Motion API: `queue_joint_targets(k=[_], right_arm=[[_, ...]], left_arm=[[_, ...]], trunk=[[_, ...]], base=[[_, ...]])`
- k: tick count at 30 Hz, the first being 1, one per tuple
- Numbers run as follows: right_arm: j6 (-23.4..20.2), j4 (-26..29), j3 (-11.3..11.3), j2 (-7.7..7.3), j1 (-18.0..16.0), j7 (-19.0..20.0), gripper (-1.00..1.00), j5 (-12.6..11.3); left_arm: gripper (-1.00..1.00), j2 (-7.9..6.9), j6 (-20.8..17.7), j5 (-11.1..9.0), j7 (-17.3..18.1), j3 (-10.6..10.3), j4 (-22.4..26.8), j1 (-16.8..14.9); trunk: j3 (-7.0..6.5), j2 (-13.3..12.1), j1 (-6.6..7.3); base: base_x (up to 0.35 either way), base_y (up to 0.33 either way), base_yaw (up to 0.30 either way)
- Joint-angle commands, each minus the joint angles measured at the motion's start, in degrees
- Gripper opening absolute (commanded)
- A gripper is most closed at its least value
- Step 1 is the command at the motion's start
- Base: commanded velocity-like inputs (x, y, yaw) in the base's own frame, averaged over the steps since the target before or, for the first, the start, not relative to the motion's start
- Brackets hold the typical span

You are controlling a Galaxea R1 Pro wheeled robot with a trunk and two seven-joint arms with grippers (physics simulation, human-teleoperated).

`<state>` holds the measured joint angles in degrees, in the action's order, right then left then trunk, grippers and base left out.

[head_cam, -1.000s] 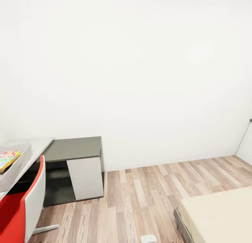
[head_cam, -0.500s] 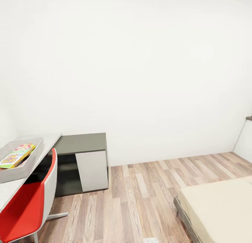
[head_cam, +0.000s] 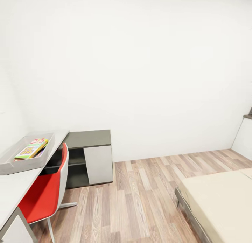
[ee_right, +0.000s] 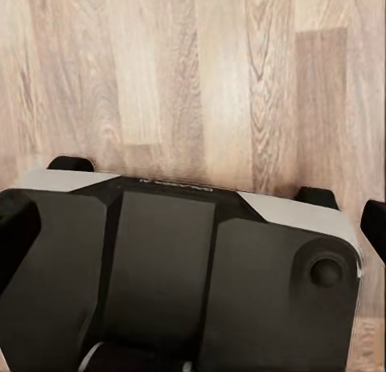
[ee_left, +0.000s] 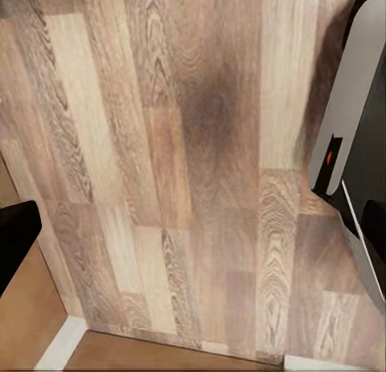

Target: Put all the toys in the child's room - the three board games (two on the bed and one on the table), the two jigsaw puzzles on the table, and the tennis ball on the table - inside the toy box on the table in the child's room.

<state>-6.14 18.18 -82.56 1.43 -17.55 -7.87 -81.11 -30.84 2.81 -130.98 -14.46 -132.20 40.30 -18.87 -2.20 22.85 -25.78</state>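
- Left gripper [ee_left: 193, 227]: dark fingertips at opposite edges of the wrist view, spread wide, nothing between them, wood floor [ee_left: 161, 147] below.
- Right gripper [ee_right: 193, 223]: fingertips likewise far apart and empty, above the robot's dark base [ee_right: 177, 267].
- Bed [head_cam: 220, 204]: cream mattress at near right, bare where visible.
- Red chair [head_cam: 43, 194]: pushed against the table [head_cam: 17, 187] at near left.
- Toy box [head_cam: 24, 155]: sits on the table past the chair; a yellow-green-red board game [head_cam: 31, 148] lies tilted inside.
- Farther: the table's dark section and white door [head_cam: 99, 164] against the white wall.
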Motion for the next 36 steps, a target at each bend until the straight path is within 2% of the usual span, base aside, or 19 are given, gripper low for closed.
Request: queue_joint_targets(k=[1, 2, 3, 7, 8, 10, 13, 16, 23, 28, 31, 36], right_arm=[[-0.2, -0.2, -0.5, 0.01, 0.2, -1.1, 1.00, -0.1], [-0.3, -0.5, -0.7, 0.04, 0.4, -2.0, 1.00, -0.1], [-0.3, -0.5, -0.7, 0.04, 0.4, -2.0, 1.00, -0.1], [-0.5, -1.6, -1.2, 0.10, 0.8, -6.0, 1.00, 0.1], [-0.5, -1.6, -1.2, 0.10, 0.8, -6.0, 1.00, 0.1], [-1.1, -2.9, -1.3, 0.12, 1.3, -7.5, 1.00, 0.1], [-2.5, -4.8, -1.4, 0.13, 2.2, -8.8, 1.00, 0.1], [-3.6, -6.0, -1.4, 0.14, 2.6, -9.3, 1.00, 0.1], [-5.3, -9.8, -1.4, 0.10, 3.6, -10.0, 1.00, 0.2], [-5.6, -11.6, -1.5, 0.08, 4.0, -10.1, 1.00, 0.2], [-5.8, -12.8, -1.5, 0.05, 4.7, -10.2, 1.00, 0.2], [-5.8, -13.2, -1.5, 0.01, 5.1, -10.3, 1.00, 0.2]], left_arm=[[1.00, 0.02, 0.3, -0.3, 0.0, 0.3, 0.0, 0.1], [1.00, 0.03, 0.3, -0.3, 0.0, 1.1, -0.1, 0.3], [1.00, 0.03, 0.3, -0.3, 0.0, 1.1, -0.1, 0.3], [1.00, 0.20, 0.4, 0.0, 0.3, 6.1, -0.2, 0.7], [1.00, 0.20, 0.4, 0.0, 0.3, 6.1, -0.2, 0.7], [1.00, 0.28, 0.4, 0.1, 0.3, 8.0, -0.1, 0.8], [1.00, 0.37, 0.4, 0.1, 0.4, 9.6, 0.1, 0.9], [1.00, 0.59, 0.4, 0.1, 0.4, 10.3, 0.2, 0.9], [1.00, 2.32, 0.2, 0.1, 0.5, 11.2, 0.0, 0.9], [1.00, 3.08, 0.0, 0.1, 0.4, 11.3, -0.1, 0.9], [1.00, 4.19, -0.1, 0.0, 0.4, 11.2, -0.2, 0.9], [1.00, 4.70, -0.2, 0.0, 0.4, 11.1, -0.2, 0.9]], trunk=[[0.03, 0.1, 0.00], [0.03, 0.1, 0.00], [0.03, 0.1, 0.00], [0.03, 0.1, 0.00], [0.03, 0.1, 0.00], [0.03, 0.1, 0.00], [0.03, 0.1, 0.00], [0.03, 0.1, 0.00], [0.03, 0.1, 0.00], [0.03, 0.1, 0.00], [0.03, 0.1, 0.00], [0.03, 0.1, 0.00]], base=[[-0.282, 0.161, 0.000], [-0.267, 0.154, 0.000], [-0.267, 0.154, 0.000], [-0.184, 0.106, 0.000], [-0.130, 0.075, 0.000], [-0.094, 0.054, 0.000], [-0.054, 0.031, 0.000], [-0.032, 0.018, 0.000], [-0.014, 0.008, 0.000], [-0.005, 0.003, 0.000], [-0.002, 0.001, 0.000], [-0.001, 0.000, 0.000]])
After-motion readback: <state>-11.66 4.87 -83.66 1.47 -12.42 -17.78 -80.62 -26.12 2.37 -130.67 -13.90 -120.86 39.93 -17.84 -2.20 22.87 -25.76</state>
